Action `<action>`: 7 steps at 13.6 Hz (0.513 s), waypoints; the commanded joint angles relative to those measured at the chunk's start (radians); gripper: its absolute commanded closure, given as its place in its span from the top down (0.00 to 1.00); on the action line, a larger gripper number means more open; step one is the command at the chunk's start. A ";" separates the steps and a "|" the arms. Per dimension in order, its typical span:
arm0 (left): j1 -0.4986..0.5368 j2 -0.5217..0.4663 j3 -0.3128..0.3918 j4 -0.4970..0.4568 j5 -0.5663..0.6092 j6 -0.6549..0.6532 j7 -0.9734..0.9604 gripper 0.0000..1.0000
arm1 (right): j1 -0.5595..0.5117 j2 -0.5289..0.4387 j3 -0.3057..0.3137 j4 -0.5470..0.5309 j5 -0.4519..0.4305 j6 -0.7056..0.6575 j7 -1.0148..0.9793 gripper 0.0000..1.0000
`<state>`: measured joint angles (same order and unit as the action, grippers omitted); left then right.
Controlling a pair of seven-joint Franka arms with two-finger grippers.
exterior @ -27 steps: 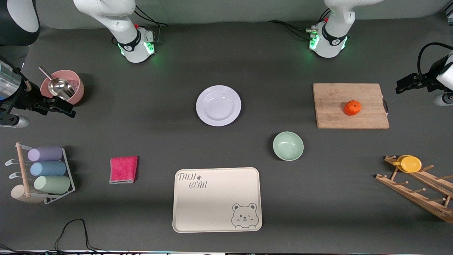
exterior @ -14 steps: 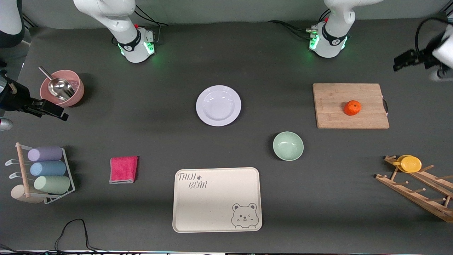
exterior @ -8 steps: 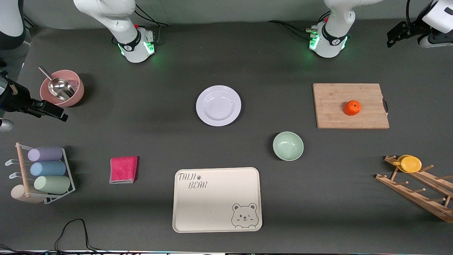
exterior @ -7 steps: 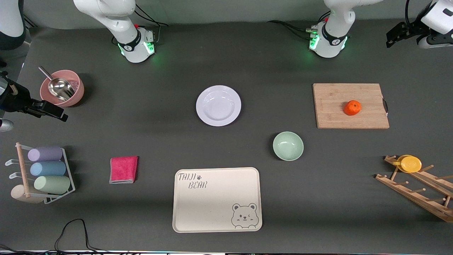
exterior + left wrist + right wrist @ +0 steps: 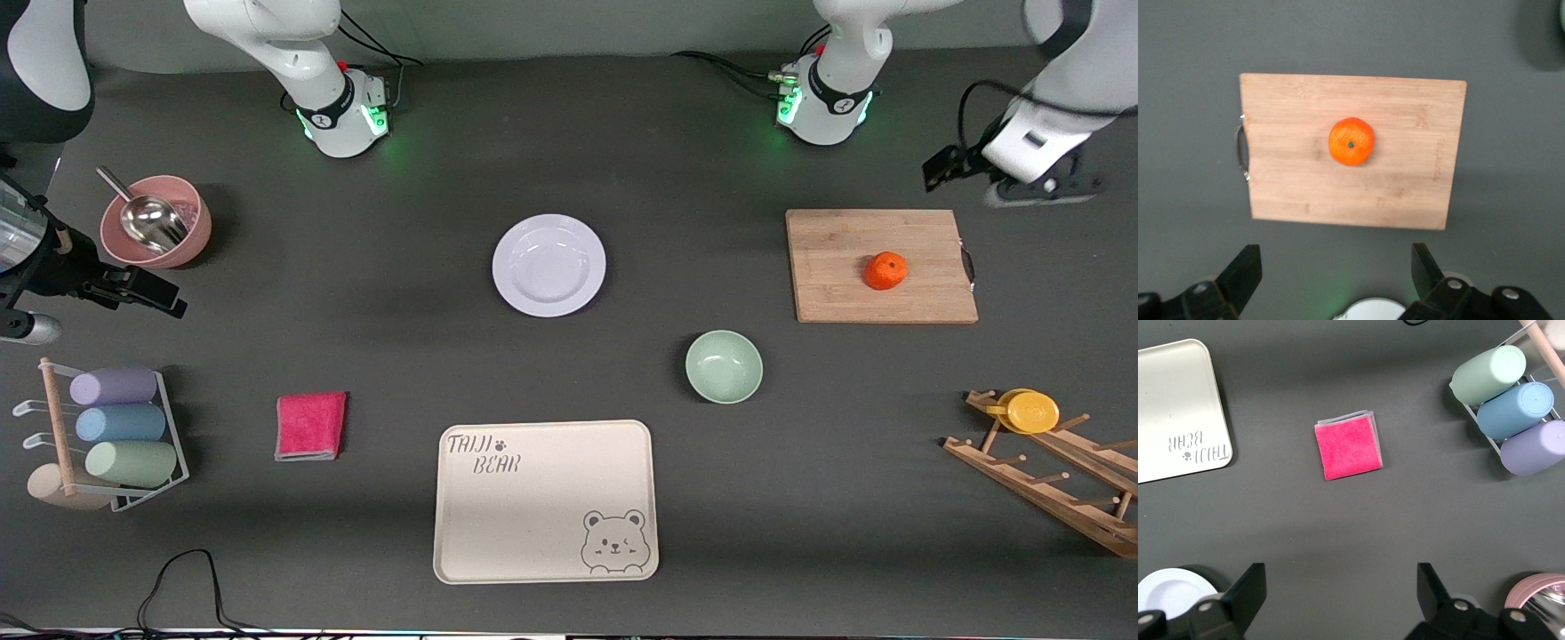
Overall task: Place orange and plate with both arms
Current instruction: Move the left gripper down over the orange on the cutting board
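Note:
The orange (image 5: 885,270) rests near the middle of a wooden cutting board (image 5: 836,284) toward the left arm's end of the table. In the left wrist view the orange (image 5: 1351,141) shows its stem end upward. The white plate (image 5: 548,265) lies bare at the table's middle. My left gripper (image 5: 1336,273) hangs open and holds nothing, up in the air over the table just off the board's edge on the robots' side. My right gripper (image 5: 1338,593) is open too, with nothing in it, over the right arm's end of the table, beside the pink bowl (image 5: 169,222).
A pale-green bowl (image 5: 724,366) and a cream bear-printed tray (image 5: 545,500) lie nearer the camera than the plate. A pink cloth (image 5: 310,425), a rack of cups (image 5: 107,427), and a wooden rack (image 5: 1049,471) with a yellow mug (image 5: 1031,412) stand along the ends.
The left arm's hand swung up toward the robots' side, then came in beside the cutting board's corner. The right arm's hand shifted a little. Nothing on the table moved.

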<state>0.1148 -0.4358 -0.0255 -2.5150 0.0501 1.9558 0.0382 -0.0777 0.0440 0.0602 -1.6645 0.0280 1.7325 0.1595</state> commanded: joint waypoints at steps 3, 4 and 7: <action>0.031 0.172 0.001 -0.139 0.007 0.309 0.006 1.00 | 0.004 -0.003 -0.008 0.026 -0.043 -0.040 0.028 1.00; 0.031 0.205 0.001 -0.156 0.007 0.359 0.006 1.00 | 0.006 0.005 -0.007 0.031 -0.043 -0.040 0.028 1.00; 0.031 0.299 0.002 -0.159 0.007 0.469 0.005 1.00 | 0.007 -0.003 0.001 0.034 -0.037 -0.050 0.032 1.00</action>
<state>0.1385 -0.1792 -0.0213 -2.6733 0.0501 2.3697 0.0382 -0.0781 0.0428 0.0573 -1.6539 -0.0005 1.7079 0.1599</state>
